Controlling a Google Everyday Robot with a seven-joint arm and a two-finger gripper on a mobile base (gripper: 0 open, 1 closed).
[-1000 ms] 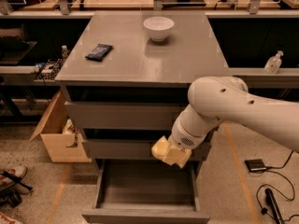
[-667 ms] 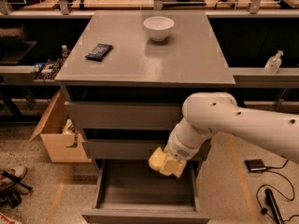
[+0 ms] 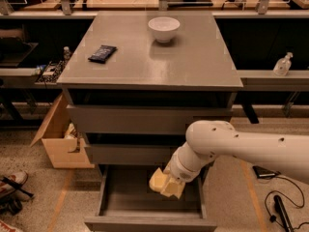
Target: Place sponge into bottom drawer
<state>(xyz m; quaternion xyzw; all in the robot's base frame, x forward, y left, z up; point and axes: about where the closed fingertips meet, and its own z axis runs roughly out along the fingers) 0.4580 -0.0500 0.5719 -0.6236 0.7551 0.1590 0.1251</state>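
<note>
Gripper: the gripper (image 3: 167, 185) sits at the end of the white arm (image 3: 241, 149), low in front of the cabinet (image 3: 145, 122), pointing down and to the left into the open bottom drawer (image 3: 145, 223).
Fingers: clenched on the sponge (image 3: 156, 180); the finger shapes are hard to pick out from the yellow foam.
Sponge: pale yellow lump, held in the gripper above the drawer floor, right of the middle of the drawer. Cannot tell whether its underside touches the floor.
Bottom drawer: pulled well out toward the camera, grey floor bare on the left side, plain front edge at the lower border of the view.
Upper drawers: two grey fronts above it, both set far further in than the bottom one, a dark gap over each.
Arm: comes in from the right border, bends at a rounded elbow in front of the cabinet's right side and hides part of the middle front.
Cabinet top: a white bowl (image 3: 163, 29) stands near the back, about centred; a dark packet (image 3: 102, 53) lies flat toward the left edge, well apart from the bowl.
Left of cabinet: open cardboard box (image 3: 60, 149) on the floor, just beside the cabinet; a shoe (image 3: 12, 185) near the left border.
Right: a clear pump bottle (image 3: 282, 65) on a shelf behind; black cables (image 3: 280, 211) on the floor.
</note>
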